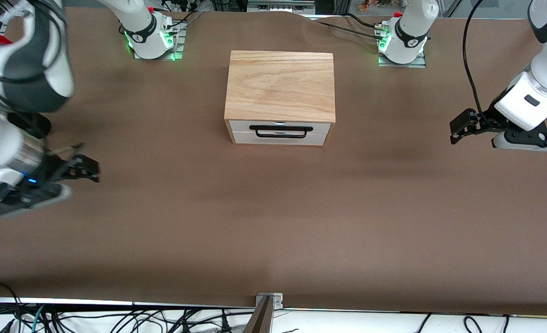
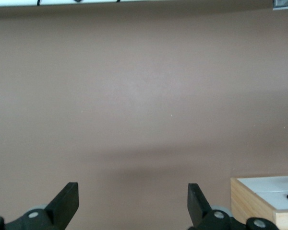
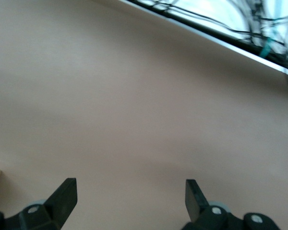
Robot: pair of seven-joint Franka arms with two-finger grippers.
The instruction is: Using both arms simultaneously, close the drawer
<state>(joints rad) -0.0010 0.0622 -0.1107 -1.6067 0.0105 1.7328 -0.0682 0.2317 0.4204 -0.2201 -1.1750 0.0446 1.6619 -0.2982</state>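
Observation:
The drawer [image 1: 278, 133] shows its white front panel with a black wire handle [image 1: 281, 131]. The panel sits about flush with the front of the light-wood casing [image 1: 280, 85] at the table's middle. My left gripper [image 1: 460, 126] is open and empty over the table toward the left arm's end, well apart from the drawer. My right gripper [image 1: 87, 168] is open and empty over the table toward the right arm's end, also well apart. The left wrist view shows open fingers [image 2: 67, 199] and a corner of the drawer front [image 2: 273, 186]. The right wrist view shows open fingers [image 3: 65, 194] over bare table.
The brown table cover [image 1: 273, 222] spreads around the casing. The arm bases [image 1: 150, 39] [image 1: 405, 41] stand at the table's edge farthest from the front camera. Cables and a metal bracket [image 1: 268, 303] lie along the edge nearest it.

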